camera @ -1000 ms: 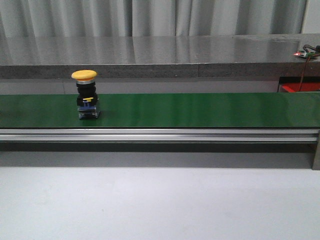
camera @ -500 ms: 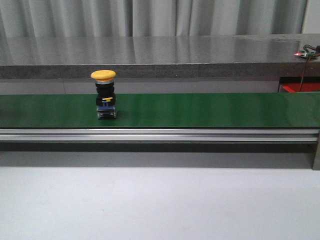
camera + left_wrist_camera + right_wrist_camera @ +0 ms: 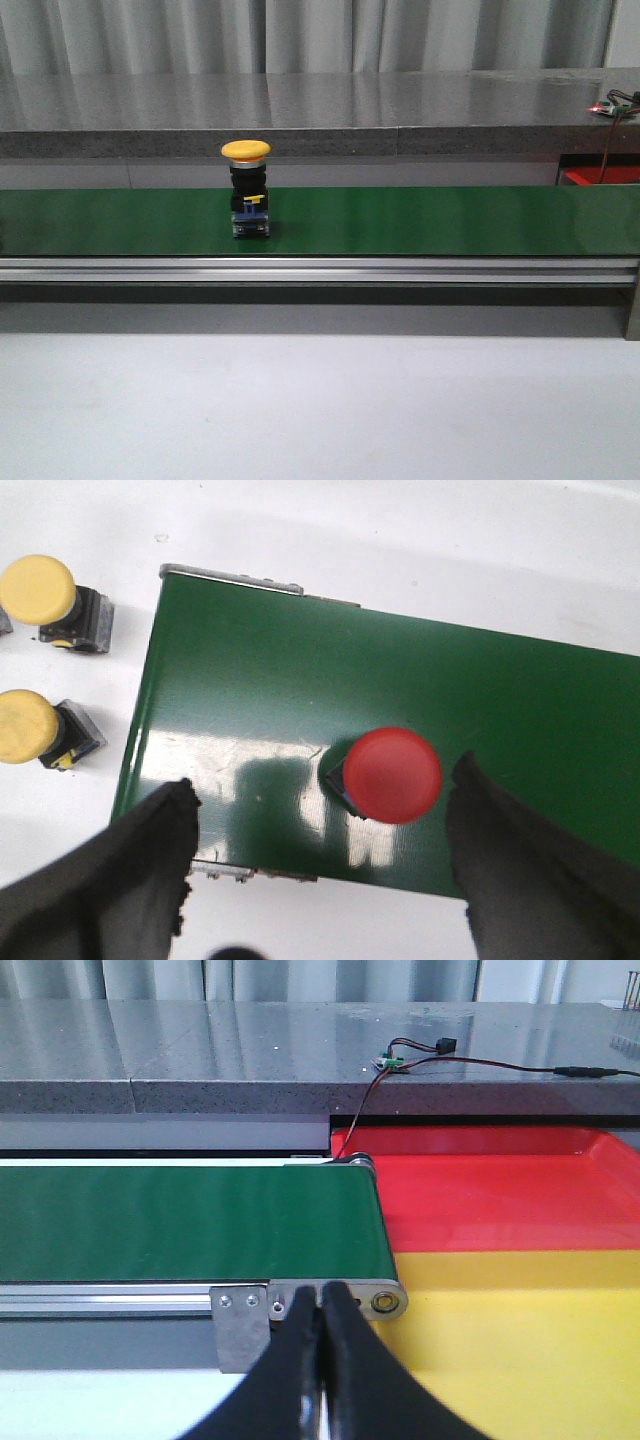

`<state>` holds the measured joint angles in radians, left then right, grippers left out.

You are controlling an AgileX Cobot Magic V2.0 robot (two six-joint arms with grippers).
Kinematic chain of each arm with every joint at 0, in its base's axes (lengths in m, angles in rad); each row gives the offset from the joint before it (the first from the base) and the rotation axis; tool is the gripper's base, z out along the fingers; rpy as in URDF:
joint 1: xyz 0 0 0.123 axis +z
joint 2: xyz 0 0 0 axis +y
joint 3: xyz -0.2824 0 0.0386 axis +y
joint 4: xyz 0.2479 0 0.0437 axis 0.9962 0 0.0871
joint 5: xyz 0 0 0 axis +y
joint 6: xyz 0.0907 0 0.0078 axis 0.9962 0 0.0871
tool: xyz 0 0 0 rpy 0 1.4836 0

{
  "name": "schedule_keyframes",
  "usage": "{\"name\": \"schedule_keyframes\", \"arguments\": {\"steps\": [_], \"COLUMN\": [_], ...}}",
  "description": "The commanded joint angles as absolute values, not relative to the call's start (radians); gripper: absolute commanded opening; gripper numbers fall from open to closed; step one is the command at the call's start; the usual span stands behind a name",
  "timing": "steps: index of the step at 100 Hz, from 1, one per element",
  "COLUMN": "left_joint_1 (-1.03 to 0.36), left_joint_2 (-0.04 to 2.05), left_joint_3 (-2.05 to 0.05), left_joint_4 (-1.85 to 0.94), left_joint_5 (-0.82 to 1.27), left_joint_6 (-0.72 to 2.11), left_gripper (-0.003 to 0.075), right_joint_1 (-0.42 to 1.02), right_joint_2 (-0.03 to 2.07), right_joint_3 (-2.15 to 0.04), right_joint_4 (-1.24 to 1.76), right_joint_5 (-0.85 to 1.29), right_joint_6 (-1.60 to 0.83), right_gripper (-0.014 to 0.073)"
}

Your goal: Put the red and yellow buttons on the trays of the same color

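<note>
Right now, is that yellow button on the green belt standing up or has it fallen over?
Standing upright. In the front view the yellow button rests on its base on the green belt, with its cap on top.

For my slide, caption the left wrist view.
Open left claw straddling a red mushroom-cap button on the green conveyor belt.

Front view looked level along the green belt (image 3: 400,220) | left wrist looked straight down, close | right wrist faced the belt's end, low.
</note>
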<state>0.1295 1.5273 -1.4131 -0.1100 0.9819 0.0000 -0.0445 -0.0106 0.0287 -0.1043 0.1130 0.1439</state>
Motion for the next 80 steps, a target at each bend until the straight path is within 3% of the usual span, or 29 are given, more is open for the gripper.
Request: {"name": "schedule_keyframes", "arguments": {"steps": [1, 16, 25, 80], "left_joint_1": [0.124, 0.124, 0.124, 0.124], "left_joint_2": [1.428, 1.308, 1.245, 0.933], "left_joint_3": [-1.412, -1.318, -1.265, -1.013], "left_joint_4": [-0.130, -0.165, -0.193, -0.228], "left_joint_5": [0.966, 0.946, 0.942, 0.896], "left_joint_6": [0.023, 0.065, 0.097, 0.120], "left_gripper": [0.0353, 0.0099, -0.0014, -0.0019], "right_joint_1": [-0.044, -0.044, -0.044, -0.044], "right_joint_2": [-0.027, -0.027, -0.027, -0.027], "right_joint_3": [0.011, 0.011, 0.011, 0.011], "right_joint_4": [-0.119, -0.119, -0.119, -0.119], "right_joint_5": [0.040, 0.040, 0.040, 0.039], "right_joint_6": [0.140, 0.140, 0.140, 0.140], "right_gripper": [-0.0072, -0.0072, -0.0072, -0.0072]}}
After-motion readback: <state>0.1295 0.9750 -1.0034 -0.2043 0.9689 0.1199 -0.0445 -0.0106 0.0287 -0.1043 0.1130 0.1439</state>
